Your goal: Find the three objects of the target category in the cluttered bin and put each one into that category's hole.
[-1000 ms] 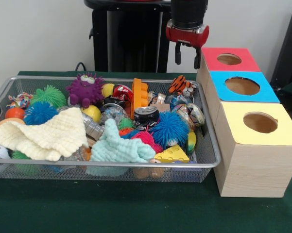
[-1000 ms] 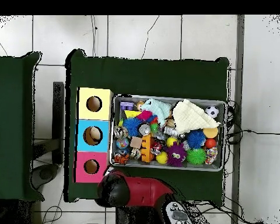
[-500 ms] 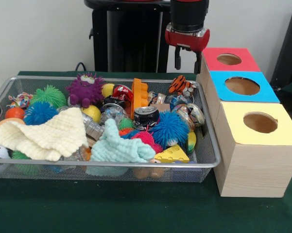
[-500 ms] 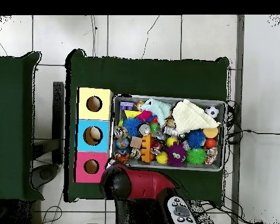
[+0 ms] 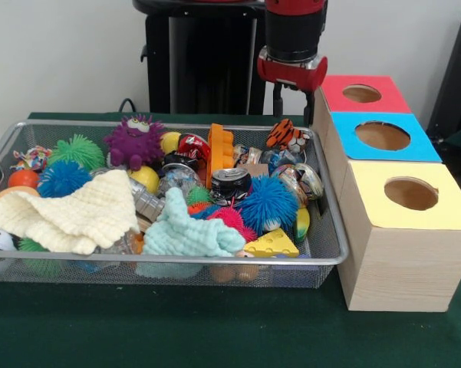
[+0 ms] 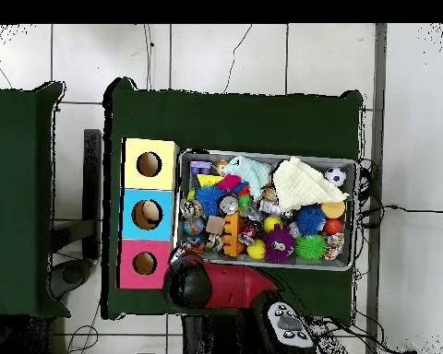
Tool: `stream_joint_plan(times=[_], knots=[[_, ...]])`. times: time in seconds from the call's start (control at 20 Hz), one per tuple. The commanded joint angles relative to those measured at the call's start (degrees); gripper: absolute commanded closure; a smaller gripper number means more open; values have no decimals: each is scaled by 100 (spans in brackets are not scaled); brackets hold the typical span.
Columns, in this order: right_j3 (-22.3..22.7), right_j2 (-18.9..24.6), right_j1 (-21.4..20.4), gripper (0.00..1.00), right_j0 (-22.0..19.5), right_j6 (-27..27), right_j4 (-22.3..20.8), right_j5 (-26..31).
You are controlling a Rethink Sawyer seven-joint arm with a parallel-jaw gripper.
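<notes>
My gripper hangs open and empty above the far right corner of the wire bin, just left of the red box. Its two dark fingers point down over a striped tiger toy. The bin is packed with spiky balls such as a blue one, a purple monster, a crushed can, an orange brick, a cheese wedge, a cream cloth and a mint cloth. In the overhead view the arm's head hides the gripper.
Three boxes stand in a row right of the bin, each with a round hole: red, blue and yellow. Overhead they show as red, blue and yellow. Green cloth covers the table.
The gripper has drifted slightly downward in the front view, staying open. Overhead, the arm's head slid slightly up the picture at the bin's near side. Nothing in the bin moved.
</notes>
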Motion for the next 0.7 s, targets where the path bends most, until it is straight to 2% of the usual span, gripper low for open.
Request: stream_joint_plan(times=[0.05,0.4,0.7], knots=[[-595,408,382,0,-138,140,-246,-310],[-692,332,737,0,-83,176,-463,-727],[-633,270,693,0,-68,270,-477,-748]])
